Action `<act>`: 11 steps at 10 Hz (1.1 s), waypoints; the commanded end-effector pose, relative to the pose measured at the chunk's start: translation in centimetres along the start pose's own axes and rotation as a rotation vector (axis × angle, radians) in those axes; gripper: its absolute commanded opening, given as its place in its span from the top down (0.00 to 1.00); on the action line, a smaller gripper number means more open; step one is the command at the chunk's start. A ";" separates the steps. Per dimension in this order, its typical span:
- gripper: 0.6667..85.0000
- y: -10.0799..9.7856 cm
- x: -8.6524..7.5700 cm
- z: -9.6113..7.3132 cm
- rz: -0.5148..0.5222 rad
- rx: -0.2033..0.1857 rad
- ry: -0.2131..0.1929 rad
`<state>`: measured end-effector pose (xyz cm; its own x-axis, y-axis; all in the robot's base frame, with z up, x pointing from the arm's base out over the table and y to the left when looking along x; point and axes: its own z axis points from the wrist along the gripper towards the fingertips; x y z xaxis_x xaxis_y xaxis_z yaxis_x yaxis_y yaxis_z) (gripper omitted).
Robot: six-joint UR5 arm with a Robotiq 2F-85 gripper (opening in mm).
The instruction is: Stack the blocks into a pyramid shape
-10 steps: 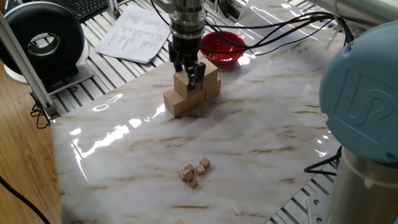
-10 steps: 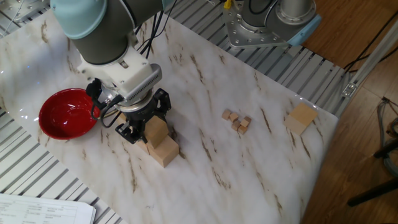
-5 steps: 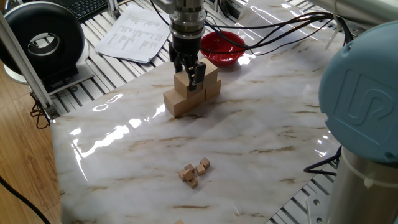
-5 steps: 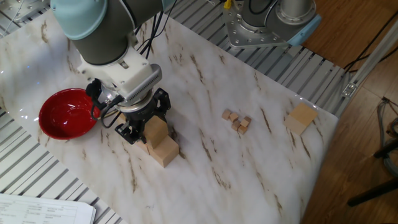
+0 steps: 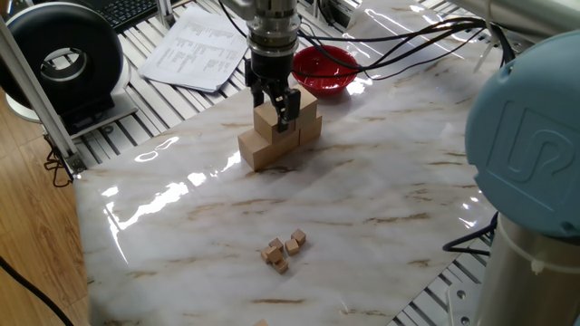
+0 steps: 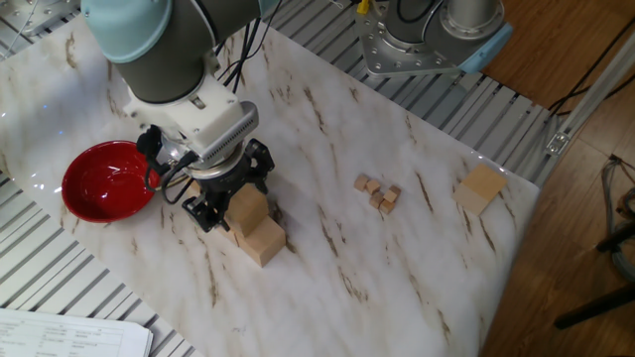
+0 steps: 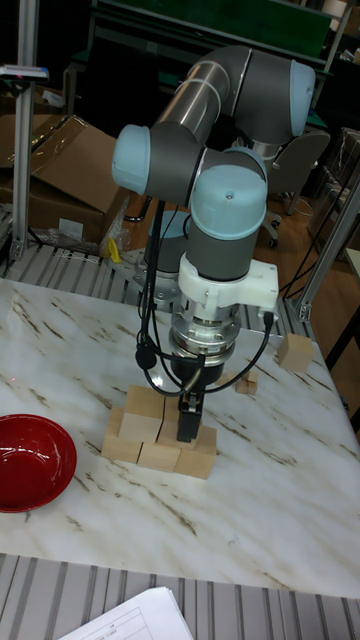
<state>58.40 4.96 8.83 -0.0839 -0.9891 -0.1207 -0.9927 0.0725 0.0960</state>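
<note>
While almost nothing has shifted over the last second, the near edge of the table (image 5: 181,235) carries the same loose cluster of tiny cubes (image 5: 284,249), and the sixth of the blocks, a lone cube (image 6: 481,188), sits untouched by the table edge, well apart from the build. Farther in stands the pyramid shape (image 5: 276,136): three cubes in the base row and two on top, no crown yet. The gripper (image 5: 274,105) straddles the nearer upper cube (image 5: 266,118) as before, perhaps a shade higher; whether its fingers pinch the cube or have let go, I cannot tell. That stillness suggests the second tier is just being seated, so the next job is likely fetching the lone cube. Beyond lie the red bowl (image 5: 324,71) and papers (image 5: 195,50).
</note>
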 end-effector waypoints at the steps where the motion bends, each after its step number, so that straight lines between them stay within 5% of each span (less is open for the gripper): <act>1: 0.09 0.1 0.1 -0.8 -0.004 -0.002 -0.016; 11: 0.05 1.0 4.3 -1.6 -0.074 -0.005 0.010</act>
<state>57.35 1.38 9.73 -0.0242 -0.9936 -0.1105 -0.9953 0.0137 0.0954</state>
